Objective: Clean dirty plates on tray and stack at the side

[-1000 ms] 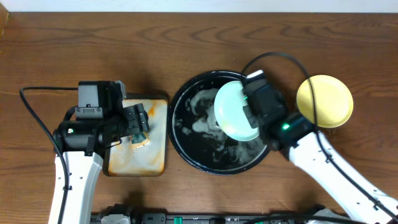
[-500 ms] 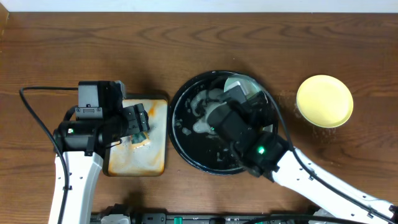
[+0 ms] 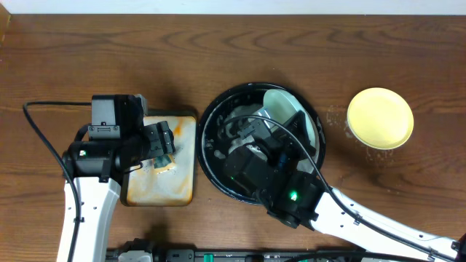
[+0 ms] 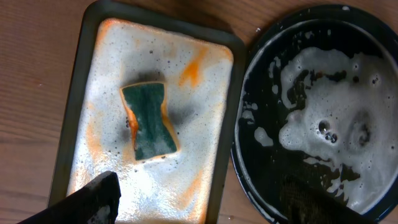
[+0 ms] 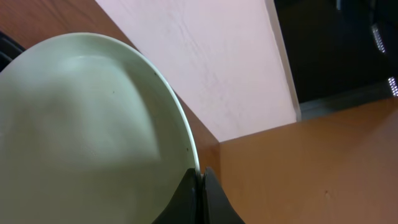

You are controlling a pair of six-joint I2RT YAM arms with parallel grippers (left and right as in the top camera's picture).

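A whitish mint plate is held tilted over the far part of the round black tray. My right gripper is shut on its rim. In the right wrist view the plate fills the left half, and the shut gripper pinches its edge. A pale yellow plate lies on the bare wood to the right of the tray. My left gripper hangs open over the small rectangular tray; in its wrist view the gripper is empty, near a dark green sponge.
White soap foam covers part of the black tray's floor. The orange-stained rectangular tray sits just left of it, carrying the sponge. A black cable loops left of the left arm. Droplets wet the wood around the yellow plate.
My right arm has swung left and toward the near side over the black tray. The mint plate has turned from facing up to tilted on edge. The left arm has stayed still.
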